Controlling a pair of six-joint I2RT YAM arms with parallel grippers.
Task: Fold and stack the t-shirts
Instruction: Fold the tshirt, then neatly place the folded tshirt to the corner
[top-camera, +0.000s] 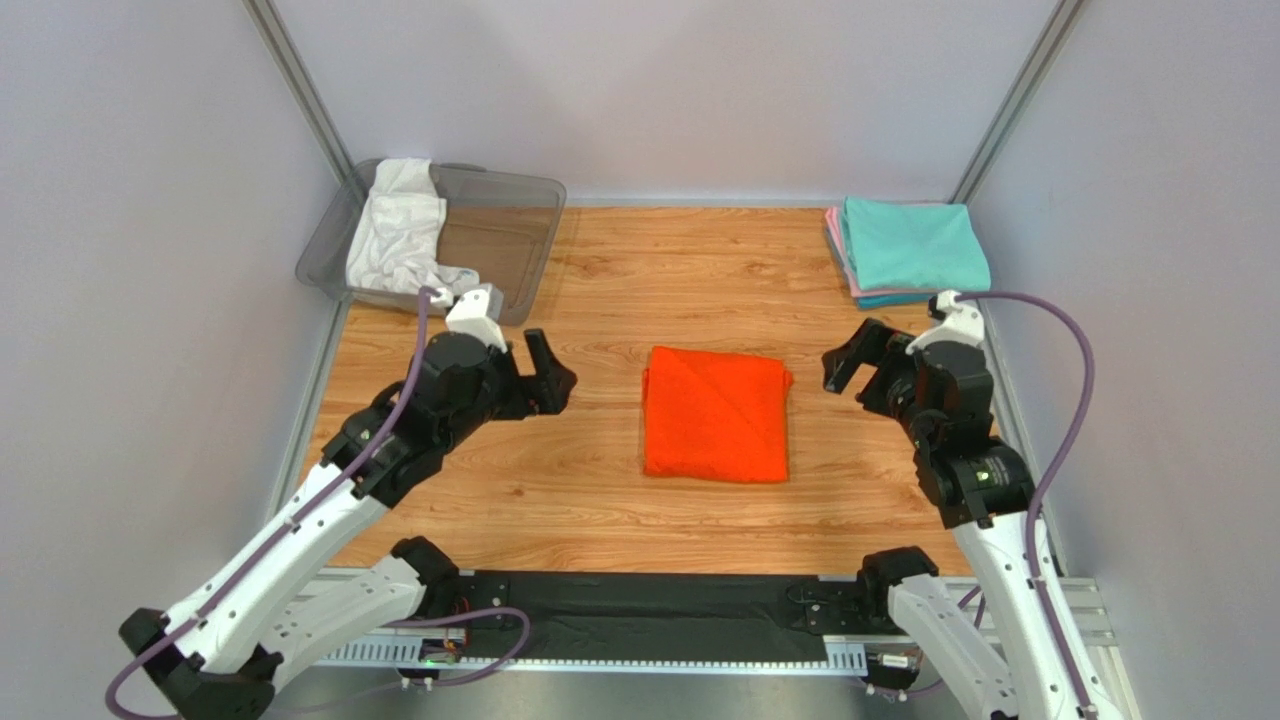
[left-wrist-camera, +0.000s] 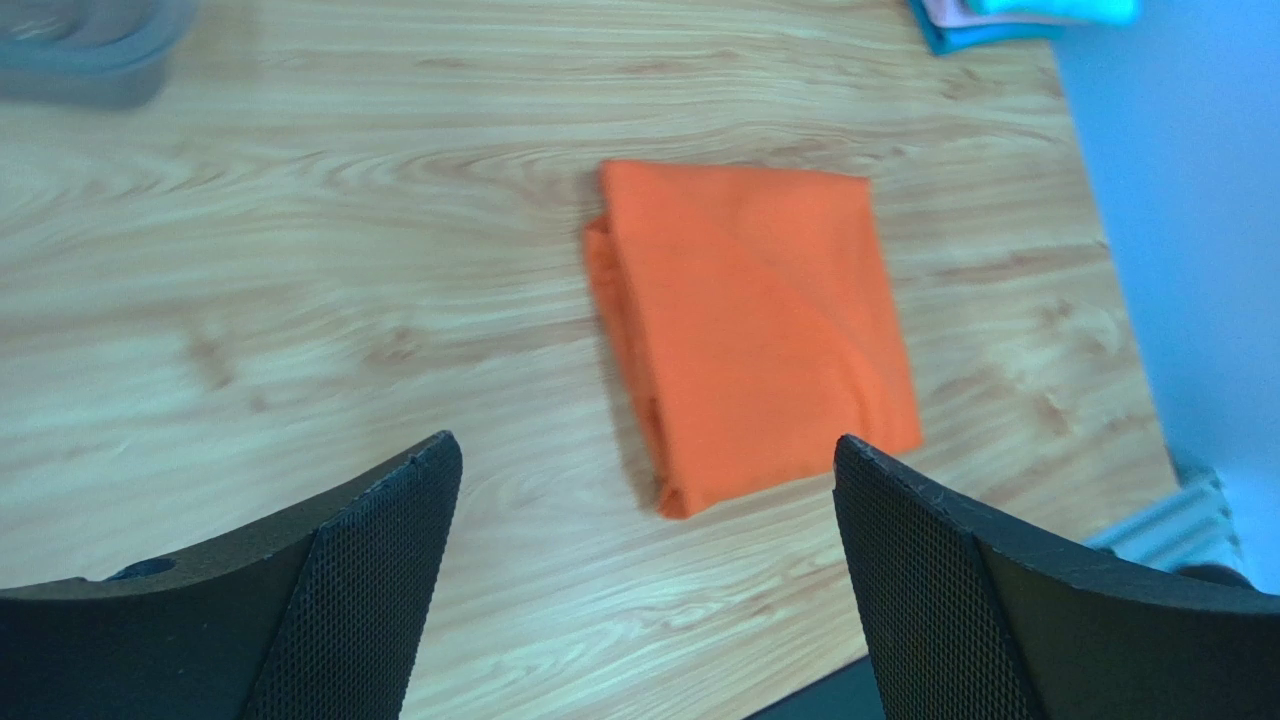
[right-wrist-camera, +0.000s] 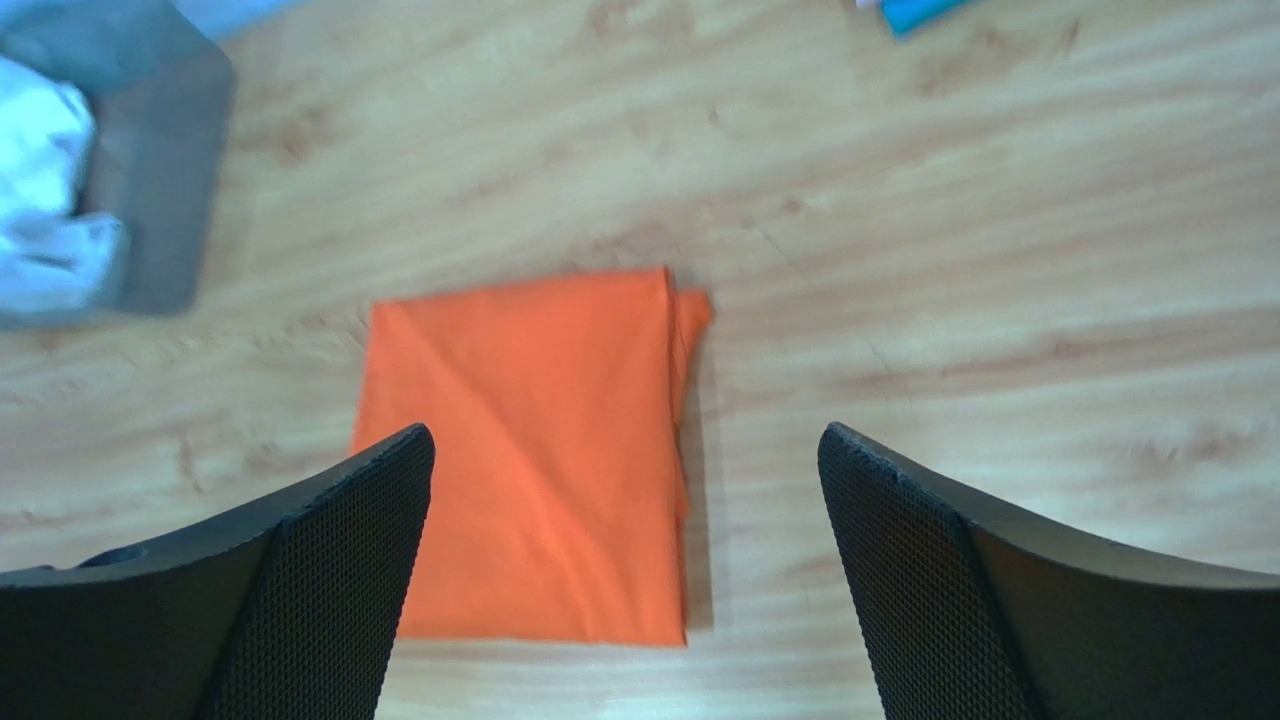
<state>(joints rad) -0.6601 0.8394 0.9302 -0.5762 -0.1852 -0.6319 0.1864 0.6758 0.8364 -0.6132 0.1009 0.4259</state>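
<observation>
The left arm (top-camera: 281, 545) and right arm (top-camera: 1004, 593) have white lower links and black joints, each trailed by a purple-grey cable (top-camera: 1074, 393). The left gripper (top-camera: 553, 378) and right gripper (top-camera: 839, 368) are black, with mesh-textured fingers (left-wrist-camera: 376, 570).

Bright, even, diffuse light from overhead; no glare. Top view sharp, shadows faint. Wrist views softer with a bluish cast. Right wrist: orange t-shirt (right-wrist-camera: 526, 465) throws a thin shadow toward 3 o'clock; bin (right-wrist-camera: 173, 150) at 10 o'clock is out of focus.

No legible text or markings anywhere.
</observation>
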